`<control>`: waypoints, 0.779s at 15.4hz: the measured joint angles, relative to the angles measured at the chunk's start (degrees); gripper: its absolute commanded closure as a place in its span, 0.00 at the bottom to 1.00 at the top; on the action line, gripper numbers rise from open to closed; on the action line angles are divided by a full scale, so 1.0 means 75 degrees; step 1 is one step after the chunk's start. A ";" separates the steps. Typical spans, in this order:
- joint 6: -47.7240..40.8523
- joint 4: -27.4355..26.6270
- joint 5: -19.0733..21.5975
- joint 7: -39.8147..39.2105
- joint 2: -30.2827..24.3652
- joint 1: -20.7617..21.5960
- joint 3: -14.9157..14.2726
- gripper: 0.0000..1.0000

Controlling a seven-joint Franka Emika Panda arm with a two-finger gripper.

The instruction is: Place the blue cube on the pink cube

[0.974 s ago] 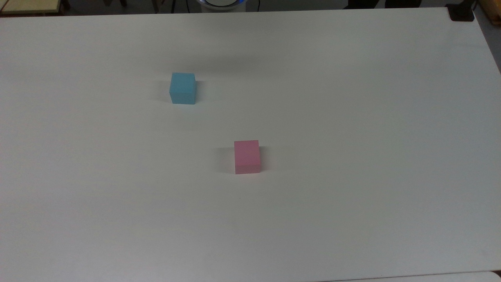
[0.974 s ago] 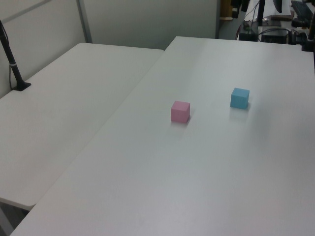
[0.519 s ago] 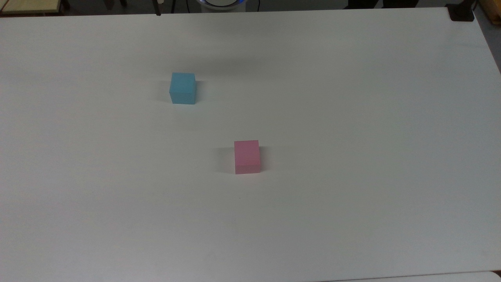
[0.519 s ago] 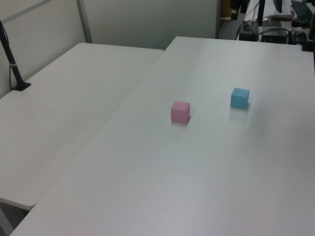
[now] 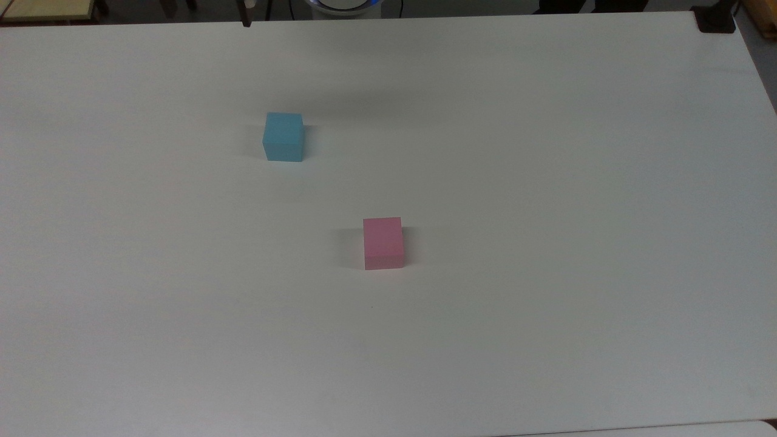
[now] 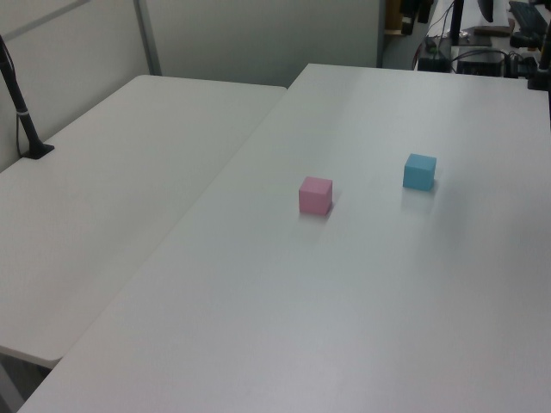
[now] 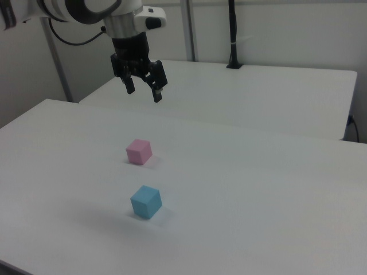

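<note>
Hovering open-fingered in the right view, the end effector

We list: white table; second table beside it; black pole; grey partition wall.

I see a plain light-blue cube and a plain pastel-pink cube, both matte and unpatterned, on my white bench. Above the pink cube in the right view, my gripper is black under a white wrist.
</note>
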 measured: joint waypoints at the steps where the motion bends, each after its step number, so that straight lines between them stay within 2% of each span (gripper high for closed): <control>1: 0.0001 0.0000 0.0000 -0.0070 0.0000 0.0001 0.0000 0.00; 12: -0.0191 0.0000 -0.0062 -0.1383 -0.0001 0.0003 0.0000 0.00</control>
